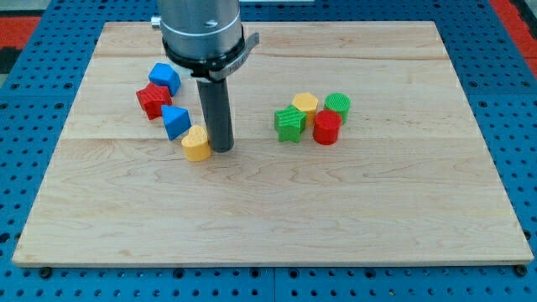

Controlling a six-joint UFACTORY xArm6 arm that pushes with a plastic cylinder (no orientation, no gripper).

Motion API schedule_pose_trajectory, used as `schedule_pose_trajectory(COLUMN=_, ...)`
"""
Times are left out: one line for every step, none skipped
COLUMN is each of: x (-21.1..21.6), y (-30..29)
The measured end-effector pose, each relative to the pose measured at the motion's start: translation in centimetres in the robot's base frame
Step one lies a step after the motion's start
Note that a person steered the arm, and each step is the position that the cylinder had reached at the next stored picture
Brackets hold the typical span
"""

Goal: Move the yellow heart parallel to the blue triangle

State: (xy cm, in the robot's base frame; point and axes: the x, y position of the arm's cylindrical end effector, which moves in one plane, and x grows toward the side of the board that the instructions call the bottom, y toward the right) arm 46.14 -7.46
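Observation:
The yellow heart (195, 144) lies on the wooden board left of centre. The blue triangle (175, 121) sits just up and to its left, touching or nearly touching it. My tip (222, 149) stands right against the heart's right side. The dark rod rises from there to the arm's grey head at the view's top.
A red star-shaped block (153, 100) and a blue cube (164, 78) lie up-left of the triangle. To the right is a cluster: green star-shaped block (289, 123), yellow hexagon (305, 106), red cylinder (327, 127), green cylinder (338, 105). The wooden board (268, 218) sits on a blue pegboard.

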Motion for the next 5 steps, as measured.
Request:
schedule_pose_trajectory(x=-2.9, y=-0.8)
schedule_pose_trajectory(x=-7.9, y=-0.8)
schedule_pose_trajectory(x=-13.0, y=-4.1)
schedule_pose_trajectory(x=-14.5, y=-6.7)
schedule_pose_trajectory(x=-14.4, y=-9.2)
